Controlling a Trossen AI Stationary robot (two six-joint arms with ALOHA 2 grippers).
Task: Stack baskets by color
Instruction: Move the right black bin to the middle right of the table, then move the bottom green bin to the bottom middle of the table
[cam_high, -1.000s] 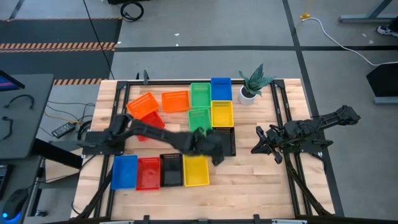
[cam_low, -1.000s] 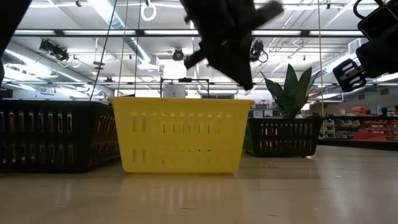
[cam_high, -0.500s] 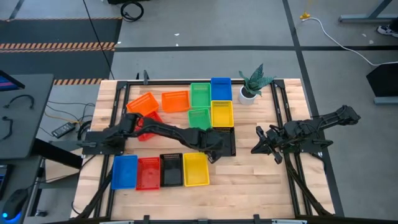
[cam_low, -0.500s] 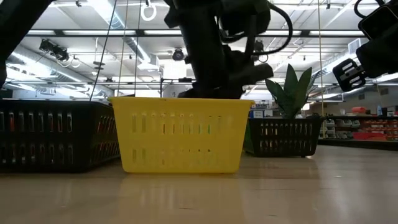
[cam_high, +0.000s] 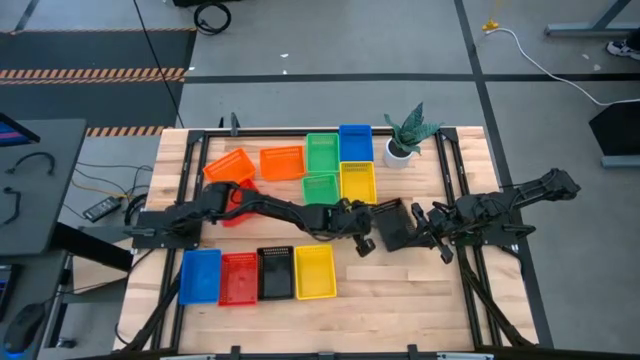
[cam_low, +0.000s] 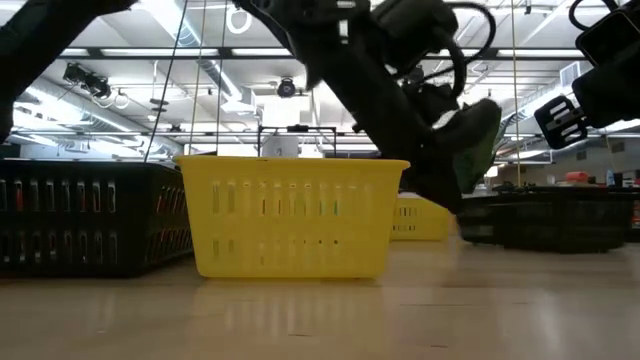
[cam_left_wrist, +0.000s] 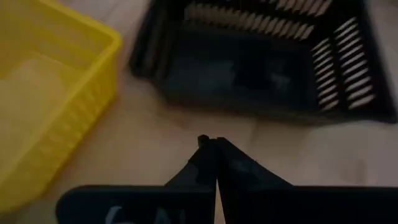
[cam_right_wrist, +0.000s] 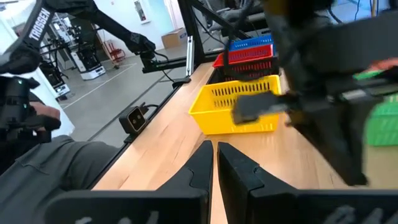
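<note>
Now, look at your table from the front edge to the back.

Front row: you see four baskets side by side near the front edge: a blue basket, a red basket, a black basket and a yellow basket.

Left gripper: your left gripper reaches out low over the middle of the table. Its two fingers are pressed together with nothing between them.

Loose black basket: you see a second black basket just beside the left gripper's tip, sitting crooked on the wood. It looks blurry, and you cannot tell if the gripper touches it.

Right gripper: your right gripper waits at the right side of the table, near the loose black basket. Its fingers are almost together and hold nothing.

Middle baskets: you see a small green basket and a second yellow basket side by side behind the left arm. A second red basket peeks out from under that arm on the left.

Back row: you see two orange baskets near the back left, one turned crooked. Next to them stand a larger green basket and a second blue basket.

Plant: you see a plant in a white pot at the back right.
</note>
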